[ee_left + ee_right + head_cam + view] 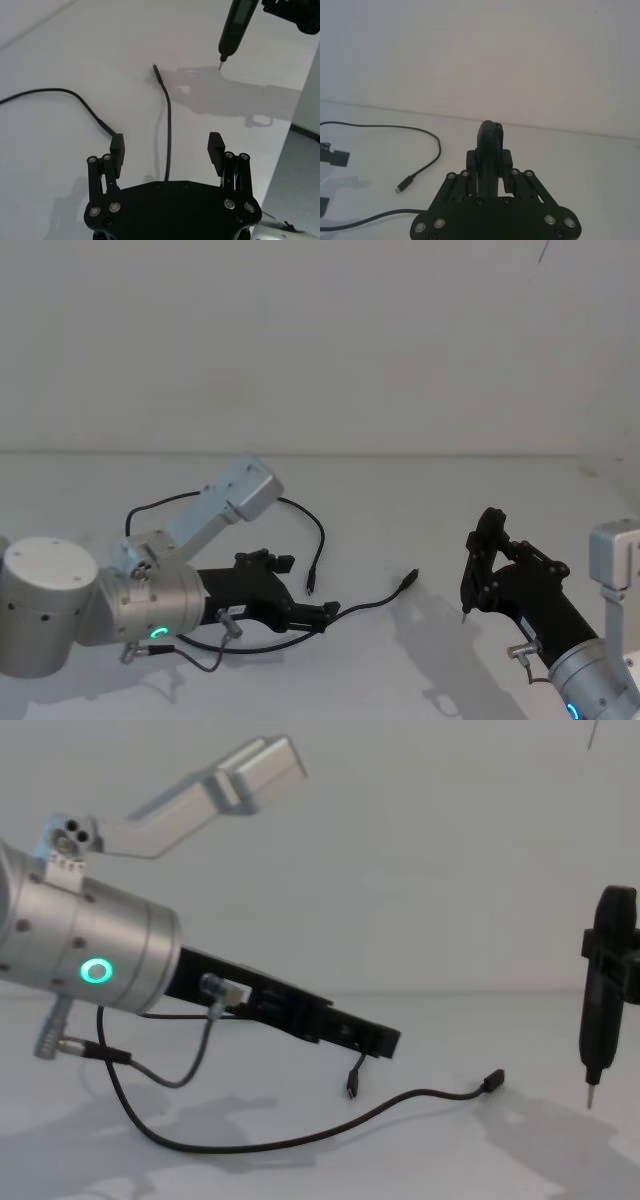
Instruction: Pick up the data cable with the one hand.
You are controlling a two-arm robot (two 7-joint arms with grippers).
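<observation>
Left tool [167, 146] is well above the table [450, 500], left of centre and nearer the near edge than the far one. Jaws are wide open with nothing in them.

The data cable [372, 602] lies flat on the table. In the left wrist view one run passes straight up the gap between the two pads [216, 147] and ends in a plug beyond them, toward the table's middle. That run is nearer the gap's centre than either pad. The other plug end lies just beside the opposite pad. The rest of the cord loops back toward the far-left of the table, partly hidden behind the left arm.

Right tool [489, 165] is over the right side of the table, closed around a black pen-like tool [598, 1010] held upright with its tip down. The tip is just above the surface and well apart from the cable.

Step, as I read it: the approach is still under way, and the grasp is not yet made. The left pads are not touching the table but are well above it.

Next move calls for:
- Drop the last bit so the pads flank the cord.
- Close fully, since the cord is thin and will slip through a loose pinch.
- Lift straight up.

Watch the second plug by the pad, which could get pinched or dragged. The cable is limp, so the free ends will trail on the lift.
</observation>
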